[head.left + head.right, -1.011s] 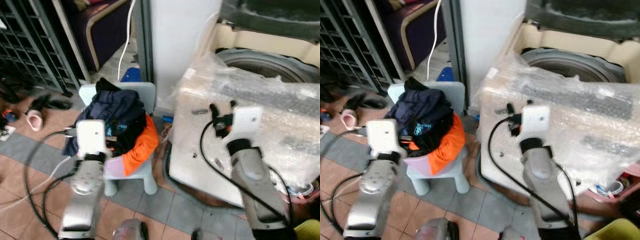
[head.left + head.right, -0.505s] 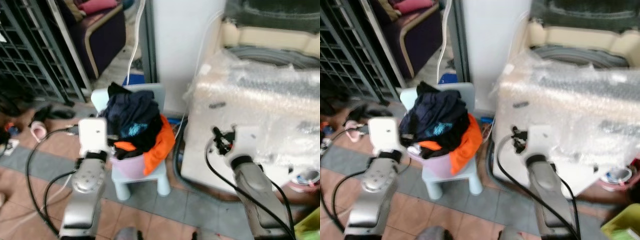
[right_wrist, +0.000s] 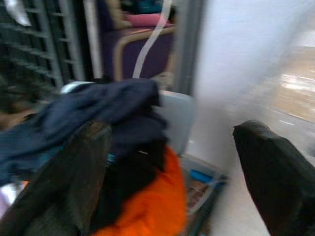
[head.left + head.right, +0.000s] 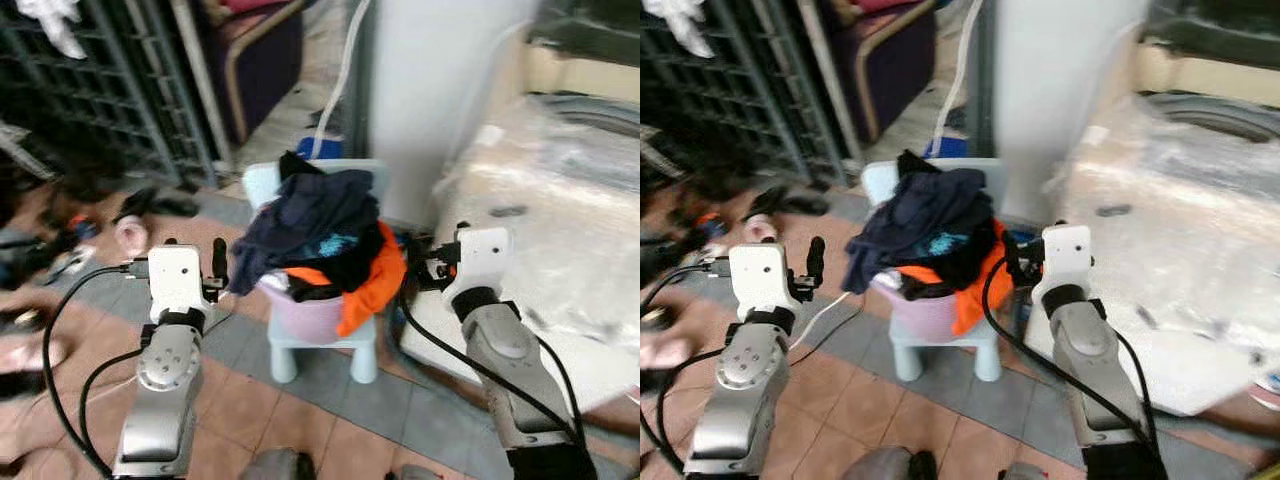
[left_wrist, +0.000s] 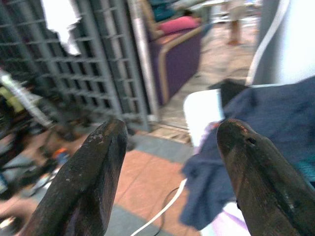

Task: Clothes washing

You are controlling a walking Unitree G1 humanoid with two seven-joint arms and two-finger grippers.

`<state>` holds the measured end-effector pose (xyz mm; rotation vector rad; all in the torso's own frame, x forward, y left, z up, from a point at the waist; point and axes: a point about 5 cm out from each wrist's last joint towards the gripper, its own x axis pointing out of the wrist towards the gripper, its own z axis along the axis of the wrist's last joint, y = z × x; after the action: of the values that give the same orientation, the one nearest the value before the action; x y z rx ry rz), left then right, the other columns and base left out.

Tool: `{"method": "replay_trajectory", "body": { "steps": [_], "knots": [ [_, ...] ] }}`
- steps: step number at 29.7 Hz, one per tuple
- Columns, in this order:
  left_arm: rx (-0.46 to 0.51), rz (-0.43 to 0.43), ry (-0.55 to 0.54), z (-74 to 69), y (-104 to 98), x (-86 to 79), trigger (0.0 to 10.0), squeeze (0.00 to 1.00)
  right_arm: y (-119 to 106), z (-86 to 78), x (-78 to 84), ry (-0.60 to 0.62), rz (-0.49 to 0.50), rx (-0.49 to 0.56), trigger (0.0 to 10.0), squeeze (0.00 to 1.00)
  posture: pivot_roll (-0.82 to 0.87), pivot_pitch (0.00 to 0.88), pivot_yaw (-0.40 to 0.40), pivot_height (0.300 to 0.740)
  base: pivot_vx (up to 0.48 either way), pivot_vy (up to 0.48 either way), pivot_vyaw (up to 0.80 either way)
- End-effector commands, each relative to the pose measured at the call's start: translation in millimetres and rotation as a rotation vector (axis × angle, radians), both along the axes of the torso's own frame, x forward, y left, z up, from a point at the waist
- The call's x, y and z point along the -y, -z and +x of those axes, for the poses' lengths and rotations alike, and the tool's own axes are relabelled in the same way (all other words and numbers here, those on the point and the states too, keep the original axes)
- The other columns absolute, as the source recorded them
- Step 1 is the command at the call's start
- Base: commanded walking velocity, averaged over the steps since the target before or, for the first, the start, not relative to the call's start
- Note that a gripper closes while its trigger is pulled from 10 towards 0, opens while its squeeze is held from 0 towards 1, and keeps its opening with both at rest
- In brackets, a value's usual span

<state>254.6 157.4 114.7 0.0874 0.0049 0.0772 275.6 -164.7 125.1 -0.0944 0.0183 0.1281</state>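
At the left of the head views, dark metal grating (image 4: 90, 90) and scattered shoes (image 4: 130, 235) lie blurred on reddish tiles. The left gripper (image 5: 170, 182) hangs low left, its two worn black fingers spread wide and empty, beside a white cable (image 5: 160, 211) on the floor. In the centre, a soft heap of navy clothes (image 4: 315, 220) with a bright orange garment (image 4: 375, 285) spills from a pale lilac basket (image 4: 315, 315) on a small light-blue plastic chair (image 4: 320, 345). The right gripper (image 3: 189, 182), open and empty, faces the heap; its wrist view adds a purple sofa (image 3: 135, 46). At the right stands the washing machine (image 4: 560, 200), wrapped in crinkled clear plastic
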Motion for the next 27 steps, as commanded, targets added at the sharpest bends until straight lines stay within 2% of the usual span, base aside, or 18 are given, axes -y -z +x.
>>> {"method": "replay_trajectory", "body": {
  "steps": [1,5,9,11,13,14,16,17,18,27],
  "knots": [
    [0.000,0.002,-0.003,1.5,-1,-1.3,10.0,0.00,-3,5.2,-4.1,-0.029,0.001,0.004,10.0,1.00,-0.01,0.045,0.075,0.740,0.000,0.000,0.80],
    [0.000,-0.003,-0.006,1.6,0,-1.1,10.0,0.00,0,11.4,-6.3,-0.061,-0.018,-0.022,10.0,1.00,-0.01,0.044,0.071,0.740,0.000,0.000,0.69],
    [-0.004,-0.008,-0.005,0.8,1,-0.8,10.0,0.00,5,17.1,-7.7,-0.077,-0.049,-0.056,10.0,1.00,-0.01,0.048,0.067,0.740,0.247,0.000,0.00],
    [-0.009,-0.012,-0.002,0.1,2,-0.4,10.0,0.00,10,21.2,-7.1,-0.084,-0.116,-0.104,10.0,1.00,-0.01,0.052,0.064,0.740,0.381,0.000,0.00],
    [-0.009,-0.008,-0.003,0.0,2,-0.9,10.0,0.00,12,22.4,-7.4,-0.090,-0.121,-0.117,10.0,1.00,-0.01,0.052,0.064,0.740,0.379,0.000,0.00],
    [-0.015,-0.006,-0.007,-0.2,3,-1.8,10.0,0.00,13,24.7,-9.0,-0.108,-0.128,-0.141,10.0,0.93,-0.01,0.065,0.062,0.740,0.375,0.000,0.00],
    [-0.020,-0.011,-0.003,-0.3,3,-2.1,10.0,0.00,16,27.1,-10.2,-0.122,-0.162,-0.164,10.0,0.45,-0.01,0.065,0.062,0.740,0.354,0.000,0.00],
    [-0.019,-0.014,0.000,-0.4,2,-2.0,10.0,0.00,17,28.9,-11.0,-0.127,-0.177,-0.172,10.0,0.13,0.00,0.076,0.061,0.740,0.375,0.000,0.00],
    [-0.015,-0.015,0.005,-0.8,0,-2.1,10.0,0.00,18,33.9,-12.9,-0.140,-0.211,-0.193,10.0,0.00,0.00,0.093,0.064,0.740,0.394,0.000,0.00],
    [-0.027,-0.003,0.002,-6.2,0,-7.2,10.0,0.00,18,47.2,-13.2,-0.100,-0.292,-0.223,10.0,0.00,0.01,0.117,0.063,0.740,0.438,0.000,0.00]
  ]
}}
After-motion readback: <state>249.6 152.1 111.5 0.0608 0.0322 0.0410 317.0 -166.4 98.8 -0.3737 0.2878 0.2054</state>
